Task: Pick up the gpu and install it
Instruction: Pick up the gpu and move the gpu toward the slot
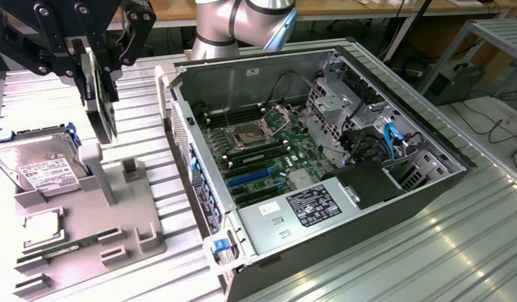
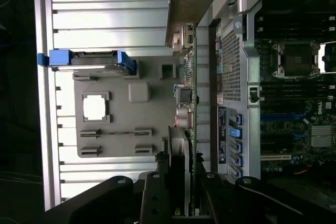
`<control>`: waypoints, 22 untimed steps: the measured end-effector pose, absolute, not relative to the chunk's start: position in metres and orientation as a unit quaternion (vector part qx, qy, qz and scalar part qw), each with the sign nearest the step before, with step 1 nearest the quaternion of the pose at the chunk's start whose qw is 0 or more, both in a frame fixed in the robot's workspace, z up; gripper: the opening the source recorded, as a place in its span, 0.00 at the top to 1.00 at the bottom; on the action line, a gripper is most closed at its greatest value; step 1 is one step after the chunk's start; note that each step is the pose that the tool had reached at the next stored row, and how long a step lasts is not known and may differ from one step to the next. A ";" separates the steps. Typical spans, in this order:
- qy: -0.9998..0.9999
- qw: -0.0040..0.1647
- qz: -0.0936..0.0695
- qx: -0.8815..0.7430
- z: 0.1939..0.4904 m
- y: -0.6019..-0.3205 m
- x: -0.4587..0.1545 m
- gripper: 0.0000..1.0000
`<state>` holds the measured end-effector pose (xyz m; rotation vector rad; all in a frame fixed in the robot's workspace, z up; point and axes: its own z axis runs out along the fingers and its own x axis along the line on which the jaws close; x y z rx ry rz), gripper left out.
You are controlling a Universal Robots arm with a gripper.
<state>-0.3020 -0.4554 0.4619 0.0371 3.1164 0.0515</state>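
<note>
Exterior view: gripper (image 1: 97, 63) at the exterior view's top left, jaws partly closed and clamped on the gpu card (image 1: 100, 107). Card hangs upright, edge-on, w/ its lower end over the gray tray (image 1: 115, 220); can't tell if it touches a tray post. Hard drive (image 1: 39, 167) sits in the tray just beside it. Open PC case (image 1: 267, 69) lies to the exterior view's right, motherboard (image 1: 258, 151) exposed, well apart from the card.

Wrist view: gripper (image 2: 185, 166) pinches the gpu card (image 2: 188, 77) from both sides; card seen edge-on, betw. the tray (image 2: 152, 77) and the PC case (image 2: 252, 51). Hard drive (image 2: 89, 60) w/ blue rails and a square chip (image 2: 94, 107) rest in the tray.
</note>
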 end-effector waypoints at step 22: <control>1.000 0.012 0.017 0.012 0.462 -0.455 -0.293 0.72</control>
